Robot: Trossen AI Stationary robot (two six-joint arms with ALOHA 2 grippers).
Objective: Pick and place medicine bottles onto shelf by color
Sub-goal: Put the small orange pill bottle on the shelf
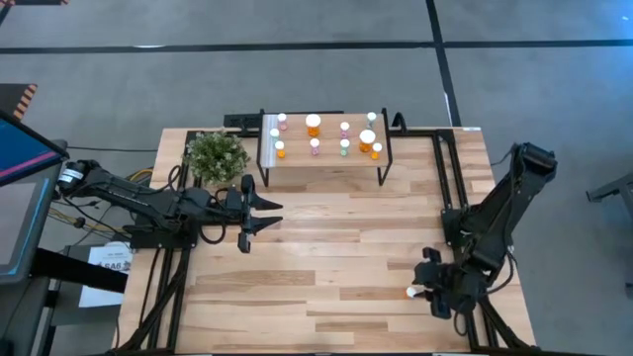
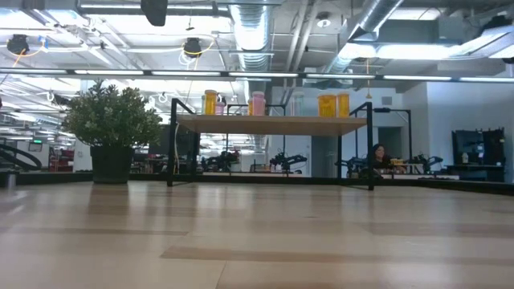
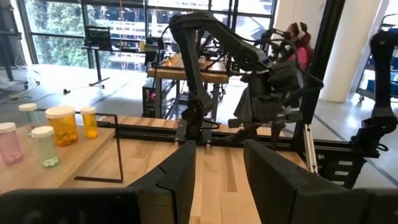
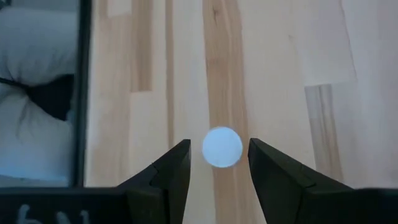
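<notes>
Several medicine bottles with white caps stand on the shelf at the table's far side, with orange, pink and pale green bodies. In the low view the shelf carries them in a row. One more bottle stands upright on the table near the near right corner; only its white cap shows from above. My right gripper is open and points down over it, one finger on either side of the cap, with a gap at both. My left gripper is open and hovers left of centre, facing right.
A potted plant stands just left of the shelf. A black frame rail runs along the table's right side beside the right arm. Bare wood lies between the two grippers. A person sits in the room beyond the table.
</notes>
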